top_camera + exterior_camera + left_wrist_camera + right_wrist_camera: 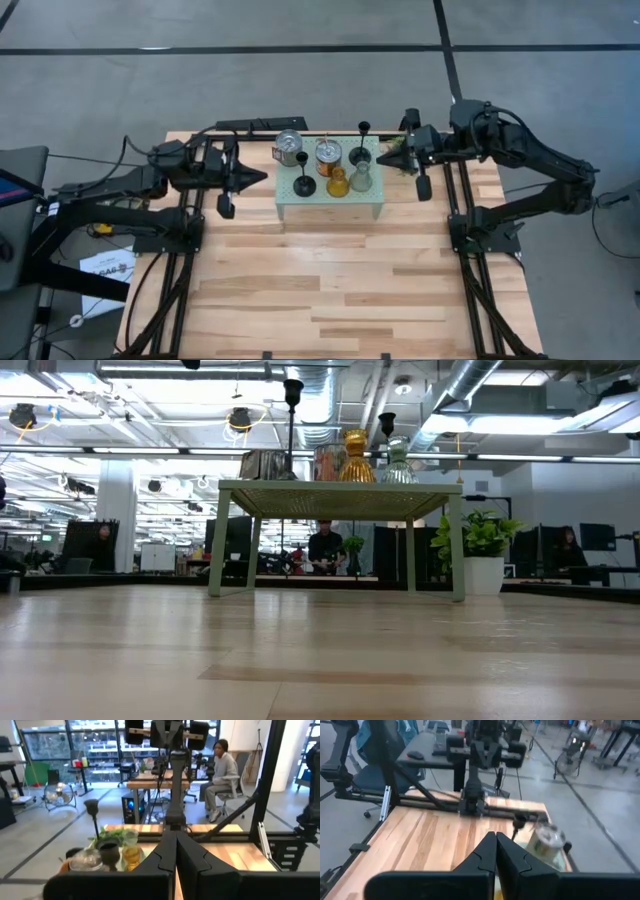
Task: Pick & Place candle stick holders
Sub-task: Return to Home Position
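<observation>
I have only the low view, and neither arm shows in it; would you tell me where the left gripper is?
Observer: The left gripper sits shut and empty off the left end of the pale green stand, apart from it.
Operator: Thank you, and the right gripper?
Observer: The right gripper, shut and empty too, hangs by the stand's right end, near the potted plant.
Operator: How many holders are on the stand?
Observer: Six: a silvery cup, a second silvery cup, a black stemmed holder, a second black stemmed holder, the amber glass and the clear glass.
</observation>
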Tool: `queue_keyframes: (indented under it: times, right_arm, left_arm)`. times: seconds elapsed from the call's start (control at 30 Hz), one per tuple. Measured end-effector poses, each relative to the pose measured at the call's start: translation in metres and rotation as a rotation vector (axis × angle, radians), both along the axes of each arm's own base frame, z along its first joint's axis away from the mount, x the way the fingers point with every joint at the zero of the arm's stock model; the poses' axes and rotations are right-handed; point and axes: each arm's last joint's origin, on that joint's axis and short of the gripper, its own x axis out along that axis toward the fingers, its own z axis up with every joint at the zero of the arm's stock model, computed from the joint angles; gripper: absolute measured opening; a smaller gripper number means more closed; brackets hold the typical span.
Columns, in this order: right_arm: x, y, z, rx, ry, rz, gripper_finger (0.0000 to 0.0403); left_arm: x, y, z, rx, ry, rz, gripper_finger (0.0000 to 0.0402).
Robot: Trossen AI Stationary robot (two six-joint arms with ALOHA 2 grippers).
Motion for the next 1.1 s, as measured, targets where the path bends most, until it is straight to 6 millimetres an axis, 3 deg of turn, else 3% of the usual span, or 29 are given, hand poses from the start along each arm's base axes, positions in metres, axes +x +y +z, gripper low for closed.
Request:
queue_keyframes:
  times: [0.2, 0.53, 0.7, 0.9, 1.1]
  right_arm:
    - [-0.011, 0.005, -0.007, -0.008, 0.035, -0.047, 0.0000]
    - [-0.029, 0.005, -0.080, 0.099, -0.109, -0.095, 0.0000]
    - [-0.050, 0.008, -0.087, 0.115, -0.176, -0.110, 0.0000]
    - [-0.075, 0.010, -0.083, 0.092, -0.262, -0.155, 0.0000]
    - [-0.093, 0.012, -0.112, 0.119, -0.318, -0.191, 0.0000]
  left_arm:
    - [-0.003, 0.000, -0.014, -0.011, 0.040, 0.030, 0.0003]
    - [-0.034, -0.003, -0.026, -0.009, -0.068, 0.053, 0.0003]
    - [-0.055, -0.006, -0.029, -0.006, -0.136, 0.074, 0.0003]
    - [-0.064, -0.007, -0.052, -0.041, -0.153, 0.079, 0.0003]
    - [-0.063, -0.006, -0.075, -0.093, -0.141, 0.104, 0.0003]
